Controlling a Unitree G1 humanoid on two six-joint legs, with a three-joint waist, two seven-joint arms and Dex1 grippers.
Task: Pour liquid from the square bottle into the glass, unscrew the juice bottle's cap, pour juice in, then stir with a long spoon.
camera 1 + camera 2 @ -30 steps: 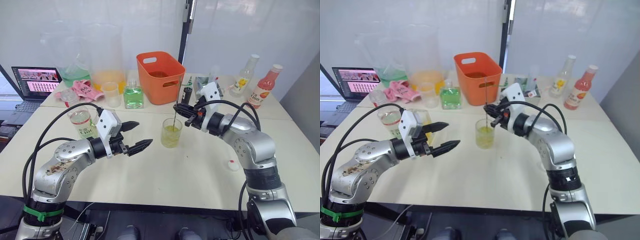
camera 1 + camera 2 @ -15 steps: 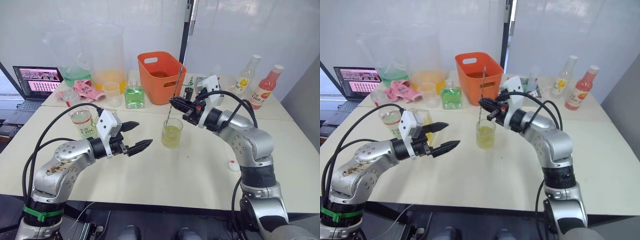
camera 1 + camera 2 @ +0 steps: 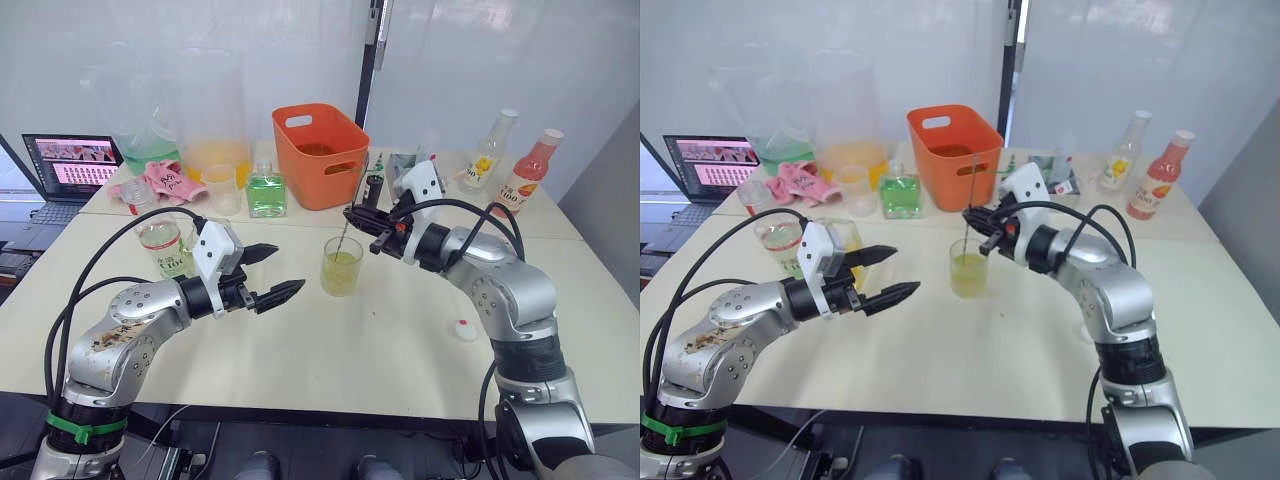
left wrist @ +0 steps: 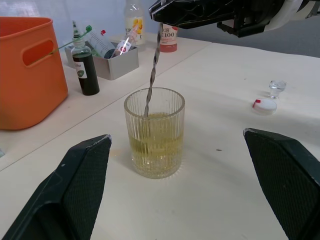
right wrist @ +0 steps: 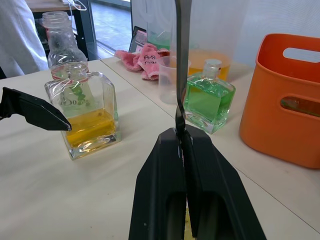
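Observation:
The glass (image 3: 341, 268) stands mid-table, about half full of pale yellow liquid. My right gripper (image 3: 353, 216) hovers just above and behind it, shut on the stem of the long spoon (image 4: 152, 75), whose lower end dips into the liquid. My left gripper (image 3: 290, 266) is open and holds nothing, a short way left of the glass. Behind that arm stand the square bottle (image 5: 90, 115), with yellow liquid low in it, and the juice bottle (image 3: 161, 242), its neck bare. The cap (image 3: 466, 331) lies on the table to the right.
An orange basket (image 3: 320, 150) and a green square bottle (image 3: 266, 192) stand behind the glass. A metal tray of small bottles (image 4: 107, 55) is near the basket. Two bottles (image 3: 527, 172) stand far right. Laptop (image 3: 72, 162), pink cloth (image 3: 160, 180) and clear cup (image 3: 220, 187) sit far left.
My right gripper swung up and left with the spoon tilted, then came back down and right, moving the spoon round in the glass. The left arm has stayed still.

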